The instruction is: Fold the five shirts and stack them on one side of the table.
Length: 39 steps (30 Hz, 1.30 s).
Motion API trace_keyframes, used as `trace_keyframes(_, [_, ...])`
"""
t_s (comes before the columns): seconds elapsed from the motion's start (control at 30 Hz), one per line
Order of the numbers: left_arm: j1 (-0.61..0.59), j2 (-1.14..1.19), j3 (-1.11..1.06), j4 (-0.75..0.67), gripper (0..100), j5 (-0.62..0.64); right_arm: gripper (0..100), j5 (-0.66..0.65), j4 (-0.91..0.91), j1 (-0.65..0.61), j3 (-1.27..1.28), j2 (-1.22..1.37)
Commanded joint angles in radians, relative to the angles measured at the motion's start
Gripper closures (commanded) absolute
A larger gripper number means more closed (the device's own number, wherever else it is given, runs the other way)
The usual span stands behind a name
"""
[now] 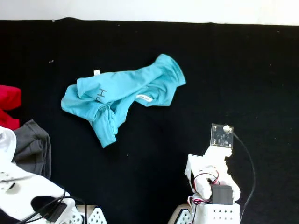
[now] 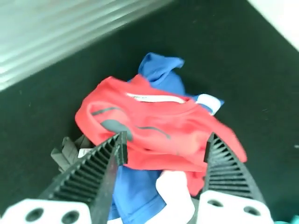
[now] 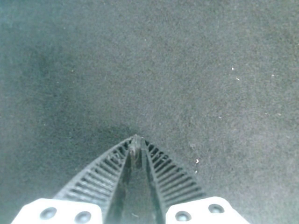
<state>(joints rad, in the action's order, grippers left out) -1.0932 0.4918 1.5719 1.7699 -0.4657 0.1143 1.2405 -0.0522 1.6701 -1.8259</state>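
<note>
Plenty of mess on the black desk point(image 1: 233, 70) tbh. Seeing a teal shirt point(image 1: 122, 95) crumpled and unfolded around the middle, a bit toward the far side, well apart from everything else. Off at the left edge, a heap: red shirt point(image 2: 159, 130) on top, blue shirt point(image 2: 161, 70) poking out from under it, grey shirt point(image 2: 65, 151) just beside, white cloth point(image 2: 175, 191) at the near end touching the red. Can't tell if that white cloth counts as a shirt. Left jaws spread wide right above the heap, gripping nothing, red fabric visible in the gap. Right jaws pinched fully together, tips touching, nothing between them, over bare desk. Right arm point(image 1: 212, 182) tucked at the near edge, well apart from the teal shirt.
</note>
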Motion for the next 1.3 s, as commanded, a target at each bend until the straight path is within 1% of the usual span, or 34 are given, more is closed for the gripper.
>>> trace_keyframes(0.0, [0.061,-0.120,-0.165,0.009,73,-0.006,98.6,-0.011,0.005,-0.010,0.139,-0.007])
trace_keyframes(0.17, [0.180,-0.372,-0.670,0.008,73,0.023,98.6,-0.011,0.005,-0.010,0.139,-0.007])
trace_keyframes(0.23, [0.262,-0.499,-0.900,0.006,73,0.025,98.6,-0.011,0.005,-0.010,0.139,-0.007])
trace_keyframes(0.33, [0.427,-0.657,-1.224,0.002,73,0.025,98.6,-0.012,0.005,-0.010,0.139,-0.007])
trace_keyframes(0.37, [0.487,-0.691,-1.325,-0.020,73,0.025,98.6,-0.012,0.005,-0.010,0.139,-0.007])
trace_keyframes(0.43, [0.578,-0.730,-1.497,-0.107,73,0.025,98.6,-0.014,0.005,-0.010,0.139,-0.007])
trace_keyframes(0.5, [0.630,-0.740,-1.629,-0.221,73,0.028,98.6,-0.011,0.005,-0.010,0.139,-0.007])
trace_keyframes(0.57, [0.665,-0.736,-1.721,-0.331,73,0.064,98.6,-0.011,0.005,-0.010,0.139,-0.007])
trace_keyframes(0.7, [0.742,-0.697,-1.807,-0.502,73,0.187,98.6,-0.015,0.005,-0.010,0.139,-0.007])
trace_keyframes(0.8, [0.812,-0.651,-1.811,-0.592,73,0.276,98.6,-0.017,0.004,-0.010,0.139,-0.007])
trace_keyframes(0.9, [0.862,-0.587,-1.811,-0.724,73,0.373,98.6,-0.025,-0.007,-0.010,0.137,-0.007])
trace_keyframes(0.97, [0.883,-0.530,-1.802,-0.822,73,0.419,98.5,-0.100,-0.062,-0.004,0.133,-0.007])
trace_keyframes(1.07, [0.888,-0.418,-1.736,-0.921,73,0.470,98.5,-0.279,-0.162,-0.007,0.125,-0.007])
trace_keyframes(1.13, [0.888,-0.318,-1.662,-0.948,73,0.479,98.5,-0.381,-0.240,-0.004,0.128,-0.007])
trace_keyframes(1.27, [0.878,-0.116,-1.471,-0.911,73,0.476,98.5,-0.559,-0.245,-0.008,0.130,-0.007])
